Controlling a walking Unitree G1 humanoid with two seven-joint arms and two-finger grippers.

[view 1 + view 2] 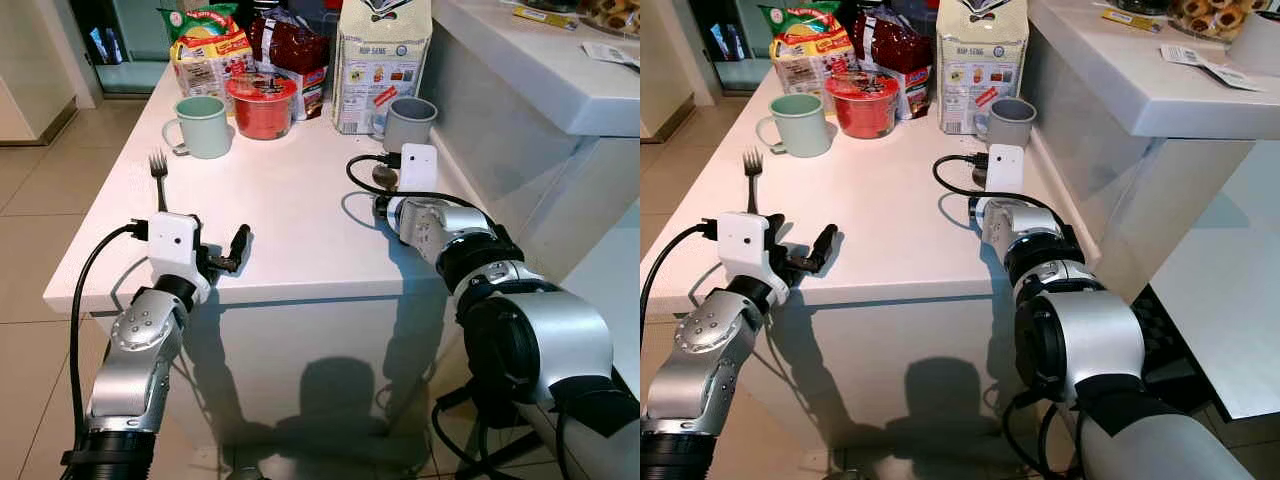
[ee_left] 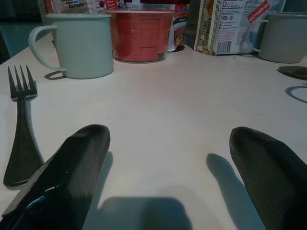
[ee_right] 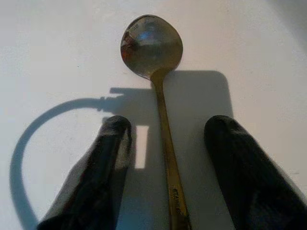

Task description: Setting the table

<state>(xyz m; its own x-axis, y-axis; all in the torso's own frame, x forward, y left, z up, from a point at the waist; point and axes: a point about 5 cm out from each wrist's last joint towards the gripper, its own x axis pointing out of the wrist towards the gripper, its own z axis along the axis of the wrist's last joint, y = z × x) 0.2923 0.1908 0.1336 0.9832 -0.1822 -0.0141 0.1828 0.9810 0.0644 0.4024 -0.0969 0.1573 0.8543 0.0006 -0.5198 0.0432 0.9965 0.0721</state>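
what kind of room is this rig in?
Most likely a home kitchen: a white counter holding a fork, a green mug and food packets, on a tiled floor.

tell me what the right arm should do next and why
Probably lower and close on the spoon. The right gripper has its jaws open on either side of the handle, which lies flat on the white table between them, not yet held.
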